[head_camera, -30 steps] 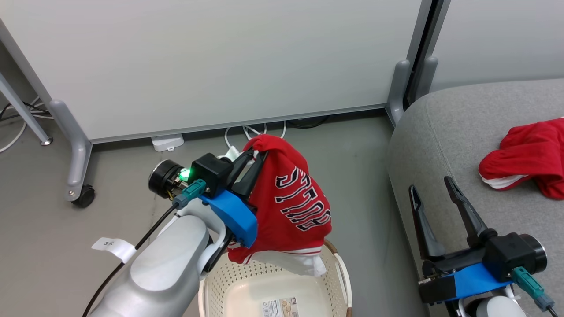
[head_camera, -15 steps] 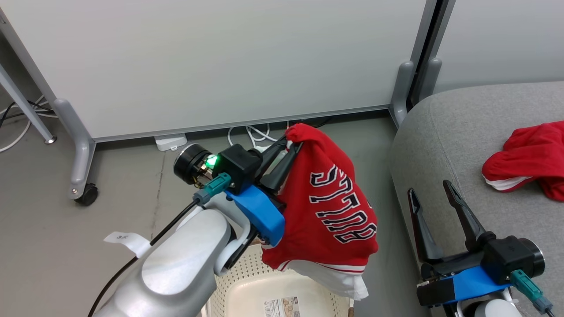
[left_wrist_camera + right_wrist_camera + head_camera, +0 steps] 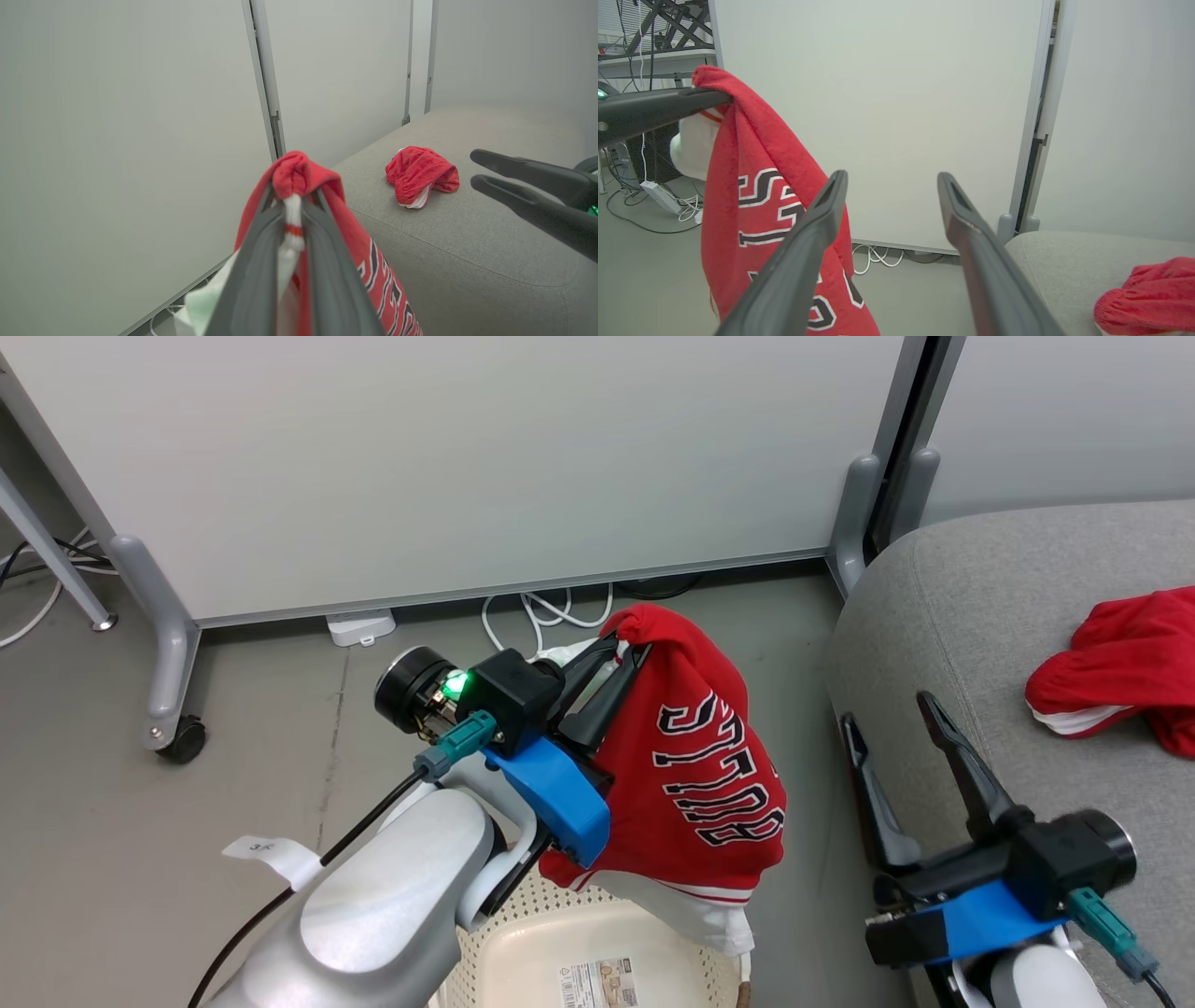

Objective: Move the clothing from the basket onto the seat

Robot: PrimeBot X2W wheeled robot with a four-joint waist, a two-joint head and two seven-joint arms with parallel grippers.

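OK, the step in hand is the handover, left gripper to right.

The seat (image 3: 980,607) is the big grey cushion on the robot's right. It has plenty of bare surface, so the target isn't tight.

The basket (image 3: 560,903) sits low, just left of the seat. No clothing lies in the part of it that shows.

The jersey (image 3: 695,775) hangs free in the air over the basket's far rim, lettering outward. Its white hem is lowest, just above that rim, and it is not yet over the seat.

The other red garment (image 3: 1120,663) lies on the cushion, well back from the front edge.

The left gripper (image 3: 627,649) is clenched on a bunched fold at the jersey's top. The left wrist view shows red and white fabric pinched between the fingers, so the grip looks solid.

The right gripper (image 3: 885,707) is spread wide and holds nothing. It hangs over the seat's left edge, between the jersey and the drop zone.

How I'd do it well:
- Raise the jersey until the hem clears the cushion's rounded edge before swinging right, or the tail will likely drag or snag the basket rim.
- Close the right fingers on the jersey before the left ones let go.
- Release from the right gripper only once the bulk is over the cushion, near the other garment. At the edge, thin fabric would probably slide off.
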